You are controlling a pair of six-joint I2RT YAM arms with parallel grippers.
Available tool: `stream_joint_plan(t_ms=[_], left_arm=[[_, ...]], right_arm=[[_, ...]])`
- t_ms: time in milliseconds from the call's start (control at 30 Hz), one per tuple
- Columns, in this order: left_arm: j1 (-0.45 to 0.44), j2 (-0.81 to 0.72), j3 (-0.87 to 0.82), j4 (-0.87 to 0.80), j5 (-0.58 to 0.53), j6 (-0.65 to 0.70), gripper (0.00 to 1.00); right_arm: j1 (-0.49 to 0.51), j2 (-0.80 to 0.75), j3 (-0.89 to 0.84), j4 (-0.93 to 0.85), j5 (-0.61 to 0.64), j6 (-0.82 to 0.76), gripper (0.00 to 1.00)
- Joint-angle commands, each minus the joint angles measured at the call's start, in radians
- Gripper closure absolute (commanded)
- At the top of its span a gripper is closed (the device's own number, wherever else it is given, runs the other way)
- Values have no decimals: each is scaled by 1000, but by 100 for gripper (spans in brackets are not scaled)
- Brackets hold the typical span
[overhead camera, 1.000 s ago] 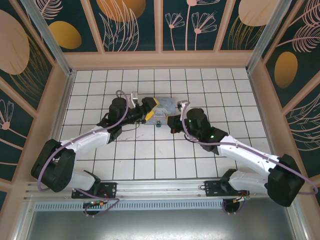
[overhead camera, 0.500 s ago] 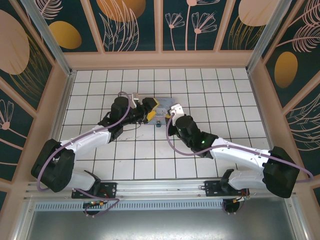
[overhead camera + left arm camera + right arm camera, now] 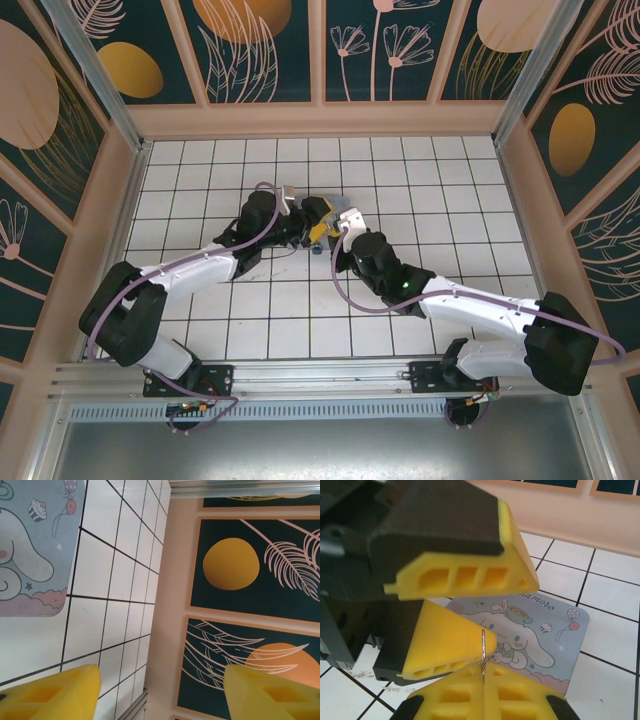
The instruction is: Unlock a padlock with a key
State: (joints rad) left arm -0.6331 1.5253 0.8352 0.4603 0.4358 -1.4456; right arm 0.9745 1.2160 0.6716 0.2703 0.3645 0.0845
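Key ring [image 3: 483, 644] pinched in R hand [image 3: 484, 669]; L hand [image 3: 162, 682] shifted closer.

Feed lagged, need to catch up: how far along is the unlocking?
Done: the right gripper is shut on a thin metal ring. In hand: the left gripper, open and empty, is close by it, near the cartoon mat. Left: fitting and turning the key; nothing shows the padlock opened.
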Motion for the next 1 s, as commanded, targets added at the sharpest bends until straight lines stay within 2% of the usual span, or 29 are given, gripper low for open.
stream_joint_plan(t_ms=[0,400,967], left_arm=[[-7,16,18,37,-16,-24,38],[-11,23,16,44,-11,-21,61],[-24,36,21,44,-8,-16,83]], right_arm=[[6,8,-14,34,-15,7,100],[7,8,-20,40,-16,20,100],[7,33,-6,43,-13,18,100]])
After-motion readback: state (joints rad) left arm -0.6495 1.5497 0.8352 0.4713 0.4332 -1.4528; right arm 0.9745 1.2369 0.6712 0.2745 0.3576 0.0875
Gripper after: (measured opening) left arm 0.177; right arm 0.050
